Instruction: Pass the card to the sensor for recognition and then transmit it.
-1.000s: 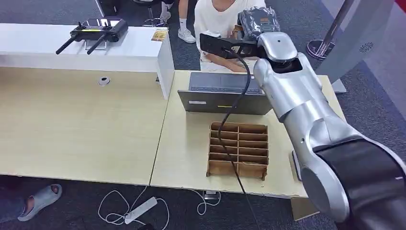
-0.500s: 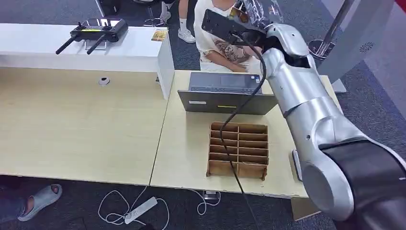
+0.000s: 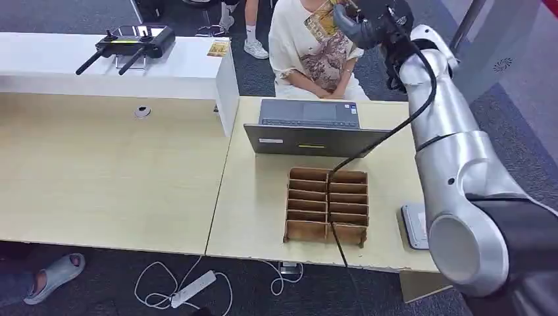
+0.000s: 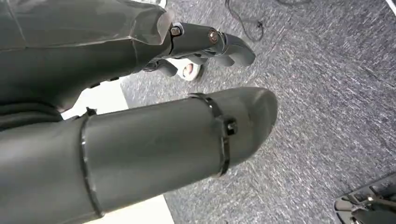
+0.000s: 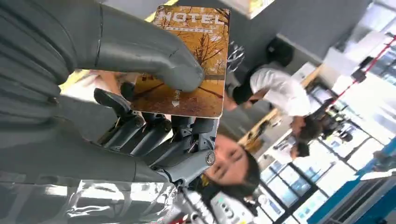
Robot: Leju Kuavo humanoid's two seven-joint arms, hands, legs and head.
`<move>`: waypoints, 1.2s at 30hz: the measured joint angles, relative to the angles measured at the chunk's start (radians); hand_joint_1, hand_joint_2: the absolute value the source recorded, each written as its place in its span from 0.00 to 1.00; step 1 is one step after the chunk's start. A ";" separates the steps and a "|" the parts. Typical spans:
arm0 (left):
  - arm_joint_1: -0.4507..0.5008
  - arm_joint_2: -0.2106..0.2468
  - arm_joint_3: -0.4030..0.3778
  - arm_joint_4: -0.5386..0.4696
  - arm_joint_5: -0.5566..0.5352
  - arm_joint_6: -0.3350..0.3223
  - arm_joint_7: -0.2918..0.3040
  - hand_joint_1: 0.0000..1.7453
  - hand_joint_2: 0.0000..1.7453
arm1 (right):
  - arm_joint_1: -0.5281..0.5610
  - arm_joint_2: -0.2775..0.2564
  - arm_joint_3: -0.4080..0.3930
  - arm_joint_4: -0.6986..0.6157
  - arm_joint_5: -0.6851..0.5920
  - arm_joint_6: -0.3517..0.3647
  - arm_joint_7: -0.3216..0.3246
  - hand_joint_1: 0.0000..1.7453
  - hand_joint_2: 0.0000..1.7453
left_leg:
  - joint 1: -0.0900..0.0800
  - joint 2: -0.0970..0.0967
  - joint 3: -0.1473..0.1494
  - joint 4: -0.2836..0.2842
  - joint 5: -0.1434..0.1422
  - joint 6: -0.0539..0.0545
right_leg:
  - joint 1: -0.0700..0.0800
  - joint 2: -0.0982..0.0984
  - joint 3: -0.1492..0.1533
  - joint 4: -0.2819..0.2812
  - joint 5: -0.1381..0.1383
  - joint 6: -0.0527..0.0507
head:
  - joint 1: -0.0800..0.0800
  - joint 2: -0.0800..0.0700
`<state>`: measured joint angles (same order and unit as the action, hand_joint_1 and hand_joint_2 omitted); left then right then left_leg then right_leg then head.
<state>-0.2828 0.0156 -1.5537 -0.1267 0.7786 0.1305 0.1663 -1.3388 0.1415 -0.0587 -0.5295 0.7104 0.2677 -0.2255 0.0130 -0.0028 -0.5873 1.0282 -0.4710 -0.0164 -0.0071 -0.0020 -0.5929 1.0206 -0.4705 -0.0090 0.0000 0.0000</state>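
**Op:** While I move here, head view first: my right arm [image 3: 447, 131] is stretched up and forward past the far edge of the table [image 3: 256, 197]. Right hand [image 3: 368, 20] is up in front of a seated person [image 3: 309, 46] in a pale shirt, with the card [image 3: 320, 18] in its fingers, near the person's chest.

**Eng:** What's on the table?

**Op:** Laptop [image 3: 309, 125] near the far edge, brown cardboard divider tray [image 3: 327, 205] in front of it, a flat grey device [image 3: 414, 226] at the table's right edge beside my arm. A black cable [image 3: 368, 145] runs from the wrist down across the tray. White counter [image 3: 118, 62] to the left has a black controller [image 3: 135, 41] with two antennas on it.

**Eng:** Left wrist view?

**Op:** Left hand [image 4: 154, 107] is over grey carpet [image 4: 327, 93]. Thumb sticks straight out, the dark fingers [image 4: 219, 44] lie a bit curled above it, nothing between them.

**Eng:** Right wrist view, grip check.

**Op:** Thumb [image 5: 154, 56] is pressed on the face of the card, dark fingers behind it, so it's pinched flat. Card is orange, autumn trees, "HOTEL" printed at one end. About half sticks out past the thumb. People at desks, blurred, behind it.
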 joint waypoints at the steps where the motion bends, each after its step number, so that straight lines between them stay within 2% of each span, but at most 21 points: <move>1: 0.000 0.001 0.000 0.000 0.002 0.000 -0.001 0.00 0.00 | 0.000 -0.001 0.000 0.000 -0.023 0.017 -0.002 1.00 1.00 | 0.000 0.000 0.000 0.000 0.000 0.000 | 0.000 0.000 0.000 0.000 0.000 0.000 | 0.000 0.000; 5: 0.001 0.002 0.000 0.000 0.002 0.006 -0.009 0.00 0.00 | 0.001 -0.013 -0.007 0.000 -0.143 0.112 -0.013 1.00 1.00 | 0.000 0.000 0.000 0.000 0.000 0.000 | 0.000 0.000 0.000 0.000 0.000 0.000 | 0.000 0.000; 11: 0.002 0.002 0.000 0.000 -0.006 0.012 -0.014 0.00 0.00 | 0.000 -0.059 -0.018 0.011 -0.248 0.200 -0.027 1.00 1.00 | 0.000 -0.001 0.000 0.000 0.000 0.000 | 0.000 0.000 0.000 0.000 0.000 0.000 | 0.000 0.000; 18: 0.003 0.004 0.000 0.000 -0.006 0.011 -0.018 0.00 0.00 | 0.011 -0.128 -0.030 0.026 -0.309 0.221 -0.059 1.00 1.00 | -0.001 -0.001 0.000 0.001 0.000 0.000 | -0.001 0.000 0.000 -0.001 0.000 0.001 | 0.000 0.000; 26: 0.003 0.007 0.000 0.000 0.003 0.009 -0.017 0.00 0.00 | 0.114 -0.218 -0.032 -0.010 -0.471 0.233 -0.070 1.00 1.00 | -0.001 -0.001 0.000 0.001 0.000 0.000 | -0.001 -0.001 0.000 -0.001 0.001 0.001 | 0.000 0.000; 31: 0.005 0.008 0.000 0.000 0.004 0.015 -0.015 0.00 0.00 | 0.157 -0.274 -0.032 -0.023 -0.519 0.234 -0.062 1.00 1.00 | -0.001 -0.001 0.000 0.001 0.000 0.000 | -0.001 -0.001 0.000 -0.001 0.001 0.001 | 0.000 0.000; 36: 0.008 0.008 0.000 0.000 0.008 0.023 -0.014 0.00 0.00 | 0.202 -0.330 -0.026 -0.031 -0.536 0.226 -0.084 1.00 1.00 | 0.000 -0.002 0.000 0.001 0.000 0.000 | 0.000 -0.002 0.001 -0.001 0.000 0.001 | 0.000 0.000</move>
<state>-0.2745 0.0233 -1.5537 -0.1267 0.7870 0.1534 0.1518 -1.1372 -0.1880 -0.0851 -0.5604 0.1747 0.4932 -0.3097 0.0126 -0.0044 -0.5878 1.0288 -0.4711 -0.0162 -0.0076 -0.0037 -0.5923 1.0195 -0.4700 -0.0081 0.0000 0.0000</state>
